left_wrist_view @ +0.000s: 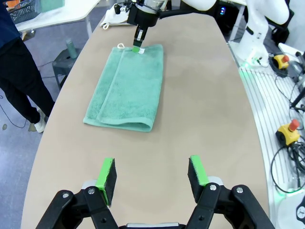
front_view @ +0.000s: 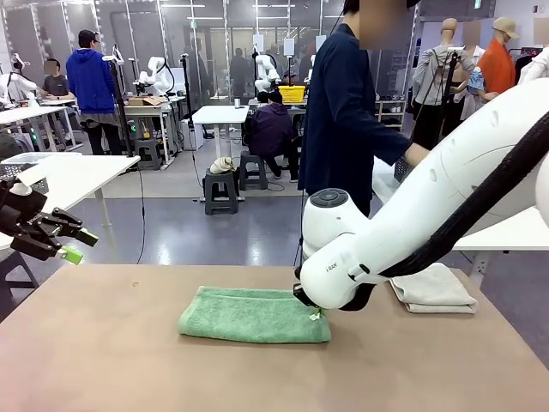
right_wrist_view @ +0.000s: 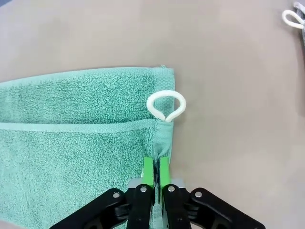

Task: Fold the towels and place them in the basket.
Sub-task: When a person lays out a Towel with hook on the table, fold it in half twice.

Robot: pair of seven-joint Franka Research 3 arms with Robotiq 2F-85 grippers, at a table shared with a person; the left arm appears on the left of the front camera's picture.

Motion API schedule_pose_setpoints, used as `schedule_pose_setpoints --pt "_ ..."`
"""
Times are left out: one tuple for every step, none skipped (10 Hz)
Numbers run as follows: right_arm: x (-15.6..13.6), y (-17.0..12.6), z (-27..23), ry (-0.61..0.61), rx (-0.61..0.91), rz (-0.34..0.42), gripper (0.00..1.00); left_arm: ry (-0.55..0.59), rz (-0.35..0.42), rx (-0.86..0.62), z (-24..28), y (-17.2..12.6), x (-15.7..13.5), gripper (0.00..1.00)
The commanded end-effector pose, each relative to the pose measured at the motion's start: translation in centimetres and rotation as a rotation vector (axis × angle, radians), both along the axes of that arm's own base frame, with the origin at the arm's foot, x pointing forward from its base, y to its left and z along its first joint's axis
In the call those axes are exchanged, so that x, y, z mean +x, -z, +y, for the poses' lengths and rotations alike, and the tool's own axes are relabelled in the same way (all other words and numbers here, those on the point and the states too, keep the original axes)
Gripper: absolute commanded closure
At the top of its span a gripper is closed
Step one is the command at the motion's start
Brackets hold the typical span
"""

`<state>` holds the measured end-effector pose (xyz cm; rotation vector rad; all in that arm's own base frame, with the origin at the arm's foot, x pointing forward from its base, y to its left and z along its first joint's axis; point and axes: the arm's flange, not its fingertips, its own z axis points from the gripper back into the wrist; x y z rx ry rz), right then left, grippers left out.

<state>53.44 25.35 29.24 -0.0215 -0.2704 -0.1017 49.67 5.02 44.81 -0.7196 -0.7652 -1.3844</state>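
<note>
A green towel (front_view: pixel 253 315) lies folded in half at the middle of the brown table (front_view: pixel 103 352). My right gripper (right_wrist_view: pixel 156 167) is shut on the green towel's (right_wrist_view: pixel 71 133) edge, just below its white corner loop (right_wrist_view: pixel 166 106). In the left wrist view the right gripper (left_wrist_view: pixel 138 45) pinches the towel's (left_wrist_view: pixel 128 88) far edge. A cream-white towel (front_view: pixel 433 287) lies folded at the table's right side. My left gripper (front_view: pixel 73 245) hangs open above the left end of the table, holding nothing. A dark lattice basket (left_wrist_view: pixel 23 10) stands on a white side table.
A person in dark clothes (front_view: pixel 347 120) stands at the far side, one hand (front_view: pixel 416 154) reaching toward the white side table. A paler grey lattice basket (front_view: pixel 21 167) sits on another white table at the left. Bare tabletop (left_wrist_view: pixel 200 109) lies between my left gripper and the green towel.
</note>
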Motion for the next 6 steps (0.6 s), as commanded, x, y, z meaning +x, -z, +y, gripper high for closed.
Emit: schedule_pose_setpoints --pt "-0.5 0.44 -1.07 -0.018 -0.035 0.022 1.0 0.002 -0.002 0.001 0.02 -0.09 -0.02 0.23" --pt "-0.25 0.54 -1.15 -0.022 -0.04 0.023 1.0 0.002 -0.002 0.001 0.02 -0.09 -0.02 0.23" --pt "-0.13 0.58 -1.16 -0.023 -0.04 0.027 1.0 0.002 -0.002 0.001 0.02 -0.09 -0.02 0.23" --pt "-0.1 0.59 -1.13 -0.02 -0.04 0.032 1.0 0.002 -0.002 0.001 0.02 -0.09 -0.02 0.23" --pt "-0.1 0.53 -1.13 -0.014 -0.041 0.036 0.83 0.002 -0.002 0.001 0.02 -0.09 -0.02 0.23" --pt "-0.16 0.39 -1.15 -0.013 -0.05 0.034 0.75 0.002 -0.002 0.001 0.02 -0.09 -0.02 0.23"
